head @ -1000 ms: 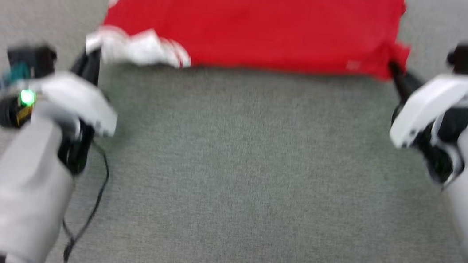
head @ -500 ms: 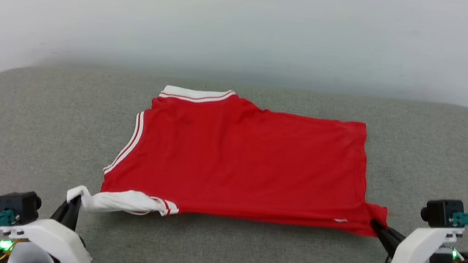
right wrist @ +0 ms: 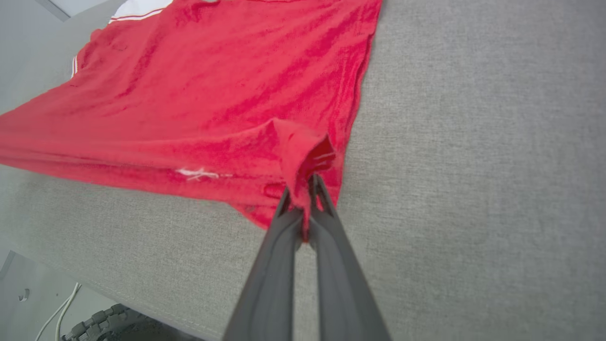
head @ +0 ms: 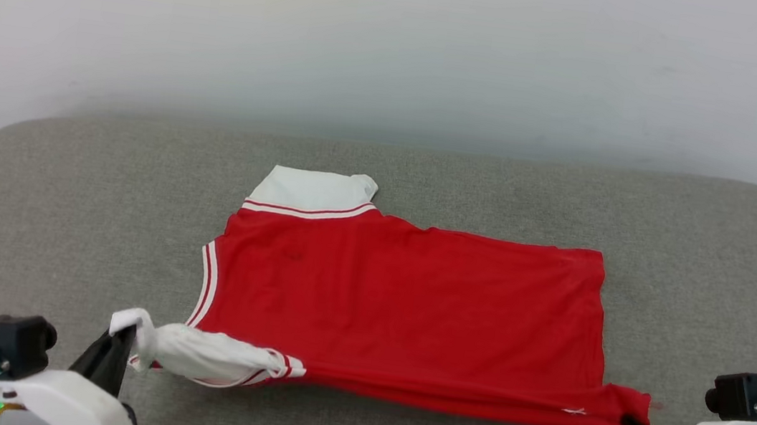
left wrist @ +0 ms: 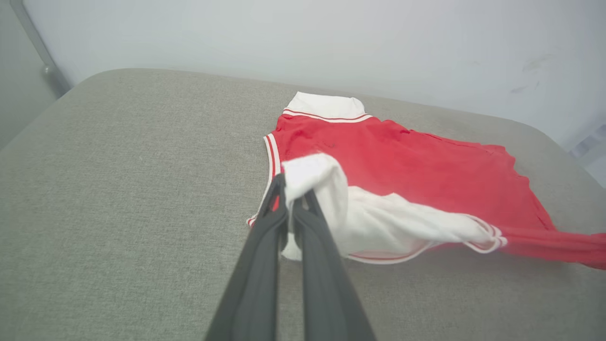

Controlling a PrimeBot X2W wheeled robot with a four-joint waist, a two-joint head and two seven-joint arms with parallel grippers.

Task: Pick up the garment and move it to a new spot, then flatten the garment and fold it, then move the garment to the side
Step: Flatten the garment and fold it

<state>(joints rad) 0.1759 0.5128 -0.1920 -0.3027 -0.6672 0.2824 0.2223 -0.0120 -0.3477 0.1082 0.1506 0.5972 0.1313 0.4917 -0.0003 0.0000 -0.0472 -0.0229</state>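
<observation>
On our left, our left gripper [head: 123, 336] is clamped on the white sleeve [head: 209, 356], holding its tip well above the grey fabric-covered counter [head: 62, 202]. Between our arms, the garment [head: 403, 302] lies near the counter's middle, plain red side up and mostly flat, with its near edge drawn taut. On our right, our right gripper [head: 631, 422] pinches the red hem corner [head: 625, 409]. We judge that we hold both near corners so one pull spreads the cloth before folding.

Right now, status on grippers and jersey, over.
Left gripper shut on white sleeve. Right gripper shut on red hem corner. Jersey spread on cushion, near edge pulled taut. Nothing in the way.
</observation>
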